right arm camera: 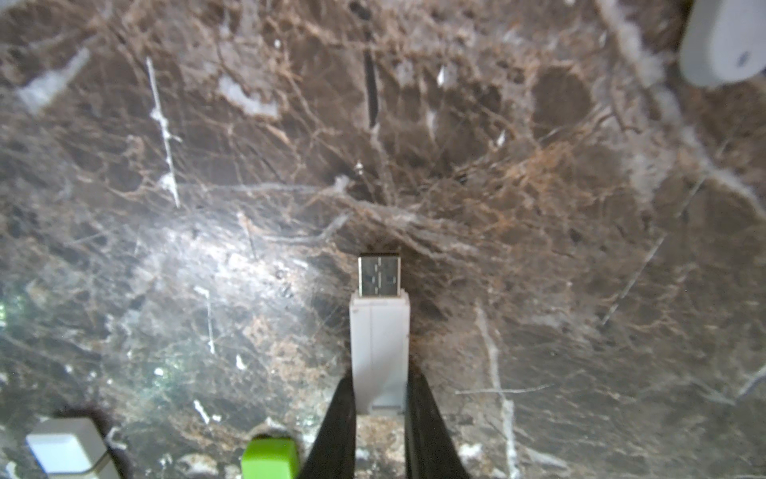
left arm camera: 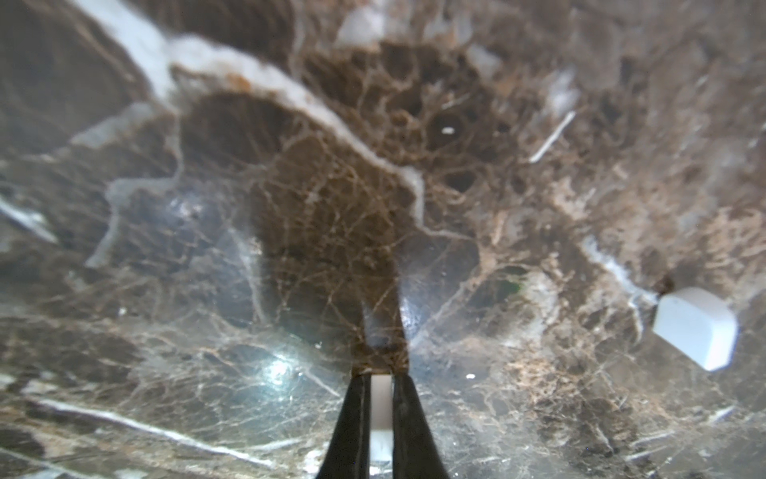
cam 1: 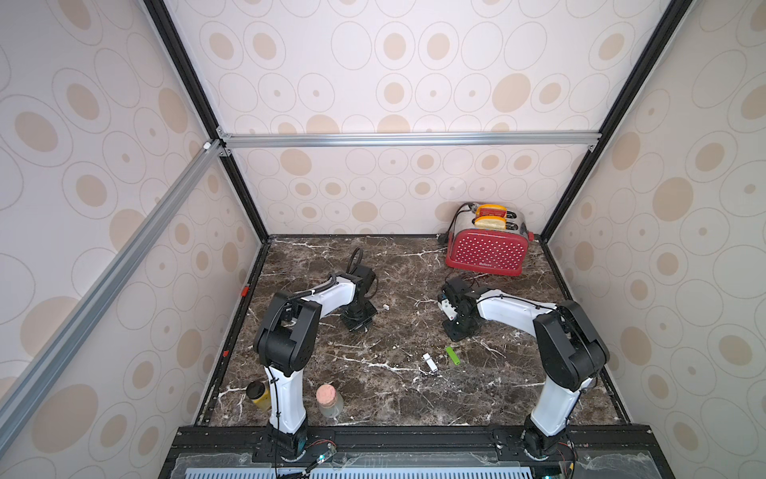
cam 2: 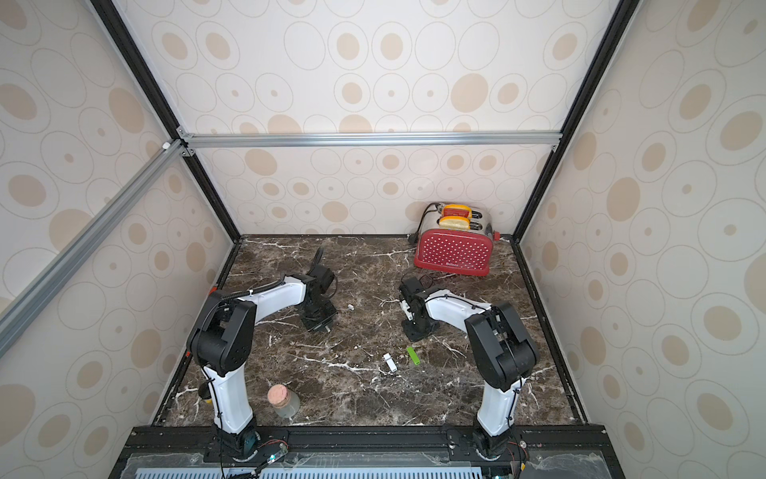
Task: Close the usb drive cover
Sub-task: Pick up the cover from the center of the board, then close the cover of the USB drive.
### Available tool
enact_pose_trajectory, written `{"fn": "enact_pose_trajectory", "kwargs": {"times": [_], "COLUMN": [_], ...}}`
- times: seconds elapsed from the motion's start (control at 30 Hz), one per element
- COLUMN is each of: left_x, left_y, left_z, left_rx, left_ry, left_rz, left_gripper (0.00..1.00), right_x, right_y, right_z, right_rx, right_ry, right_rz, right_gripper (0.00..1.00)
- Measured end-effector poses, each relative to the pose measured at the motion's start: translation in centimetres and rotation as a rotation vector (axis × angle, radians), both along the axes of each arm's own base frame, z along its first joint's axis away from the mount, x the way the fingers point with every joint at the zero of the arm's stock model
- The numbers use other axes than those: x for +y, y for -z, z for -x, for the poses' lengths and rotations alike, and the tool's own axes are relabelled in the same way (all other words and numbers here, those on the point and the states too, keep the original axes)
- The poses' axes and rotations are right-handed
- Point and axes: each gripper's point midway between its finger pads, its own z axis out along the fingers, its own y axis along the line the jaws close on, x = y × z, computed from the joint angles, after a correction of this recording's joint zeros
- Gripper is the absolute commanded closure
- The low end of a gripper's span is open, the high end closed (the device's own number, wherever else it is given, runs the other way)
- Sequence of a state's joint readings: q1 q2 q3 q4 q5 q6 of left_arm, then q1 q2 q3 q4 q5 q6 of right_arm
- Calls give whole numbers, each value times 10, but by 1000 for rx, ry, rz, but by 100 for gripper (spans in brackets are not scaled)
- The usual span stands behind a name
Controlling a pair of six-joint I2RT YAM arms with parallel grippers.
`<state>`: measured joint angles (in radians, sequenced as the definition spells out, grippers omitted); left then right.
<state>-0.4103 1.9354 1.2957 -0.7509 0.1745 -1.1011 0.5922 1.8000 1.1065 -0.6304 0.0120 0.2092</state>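
Marble worktop (cam 1: pixel 373 398), red toaster (cam 1: pixel 487 251) at back corner. L claw (left arm camera: pixel 380 379) clenched, tips low over worktop. R claw (right arm camera: pixel 380 373) grasping white USB drive (right arm camera: pixel 379 331) by its body, connector bare. Loose white cap (left arm camera: pixel 696 327) lies on worktop near L claw.

Evenly bright top views; wrist views soft, perhaps glare-washed

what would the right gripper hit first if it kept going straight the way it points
Probably the marble tabletop: the right gripper tilts down, so the plug of the white usb drive it holds would touch first. The white cap lies off that line.
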Motion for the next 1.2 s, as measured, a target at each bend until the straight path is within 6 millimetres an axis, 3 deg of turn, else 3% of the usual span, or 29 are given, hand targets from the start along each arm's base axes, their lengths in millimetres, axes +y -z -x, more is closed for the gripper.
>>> {"fn": "enact_pose_trajectory", "kwargs": {"times": [0.27, 0.6, 0.7, 1.0, 1.2], "left_x": [-1, -7, -11, -21, -26], "left_y": [-6, -37, -54, -93, -96], "left_z": [-2, -11, -15, -22, -20], "left_rx": [-17, -113, -173, -329, -369], "left_ry": [5, 31, 37, 51, 62], "left_rz": [7, 55, 93, 196, 246], "left_gripper": [100, 100, 100, 100, 100], "right_x": [-5, 24, 34, 66, 97], "right_y": [-9, -91, -105, -93, -96], "right_z": [23, 36, 46, 82, 97], "right_rx": [19, -96, -90, 77, 145], "right_ry": [8, -23, -39, -56, -122], "right_rz": [-49, -354, -450, -703, -829], "right_gripper": [100, 100, 100, 100, 100]}}
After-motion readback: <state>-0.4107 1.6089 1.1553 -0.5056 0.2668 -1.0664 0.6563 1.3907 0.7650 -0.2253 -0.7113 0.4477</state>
